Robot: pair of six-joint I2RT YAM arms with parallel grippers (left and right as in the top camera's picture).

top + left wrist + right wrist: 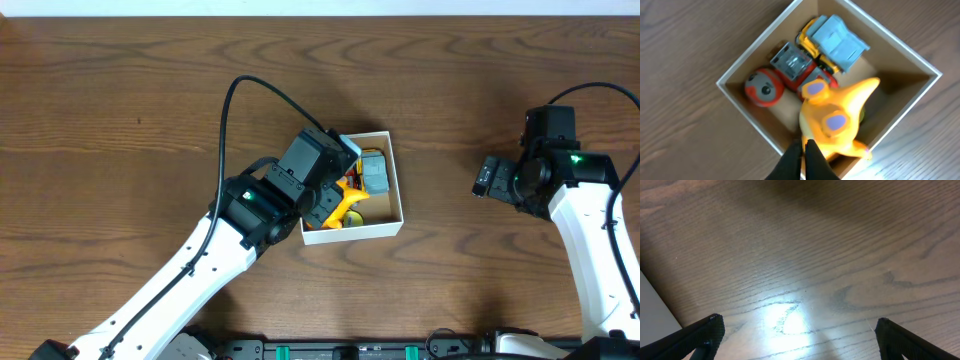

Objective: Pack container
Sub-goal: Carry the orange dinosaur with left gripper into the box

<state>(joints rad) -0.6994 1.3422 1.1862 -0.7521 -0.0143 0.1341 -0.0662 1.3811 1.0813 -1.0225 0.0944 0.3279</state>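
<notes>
The square container (355,231) is sitting mid-way across the desk (120,90), its thin white walls enclosing a brown cardboard floor with a yellow toy (837,120), a red ball (763,87) and a blue-and-yellow truck (837,42). The left jaws are hanging clenched together over its edge. The right jaws are gaping wide, well apart from it.

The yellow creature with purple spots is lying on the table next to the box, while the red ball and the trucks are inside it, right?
Not quite. The yellow creature lies inside the box too, not on the table beside it. It sits next to the red ball and the trucks, as the left wrist view shows. The rest is right.
</notes>
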